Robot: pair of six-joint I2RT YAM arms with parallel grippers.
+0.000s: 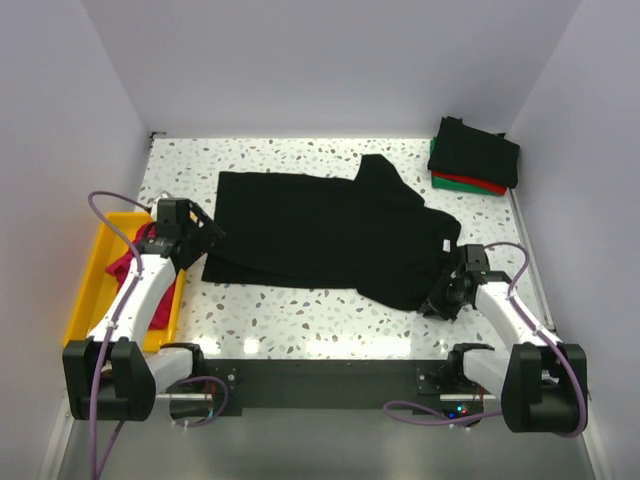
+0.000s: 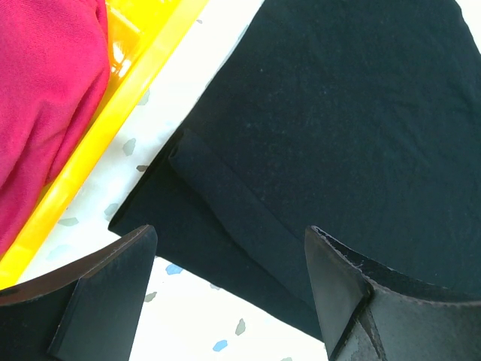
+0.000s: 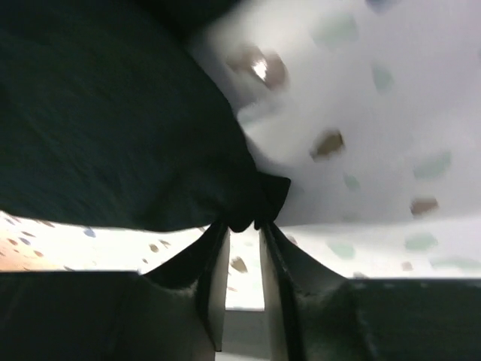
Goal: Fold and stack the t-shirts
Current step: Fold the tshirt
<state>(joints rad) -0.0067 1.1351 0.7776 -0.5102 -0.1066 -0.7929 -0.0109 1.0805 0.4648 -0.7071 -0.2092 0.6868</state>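
Note:
A large black t-shirt (image 1: 320,235) lies spread across the speckled table, its neck end toward the right. My right gripper (image 1: 440,300) sits at its near right corner. In the right wrist view that gripper (image 3: 244,226) has its fingers drawn close and pinches a bunched edge of the black t-shirt (image 3: 113,128). My left gripper (image 1: 205,235) hovers over the shirt's near left corner. It stands wide open (image 2: 229,256) above the hem of the black t-shirt (image 2: 338,113), holding nothing. A magenta t-shirt (image 2: 45,98) lies crumpled in the tray.
A yellow plastic tray (image 1: 85,290) sits at the left table edge beside the left arm, its rim (image 2: 128,98) close to the left gripper. Folded shirts (image 1: 473,155) are stacked at the back right corner, black over red over green. White walls close in the table.

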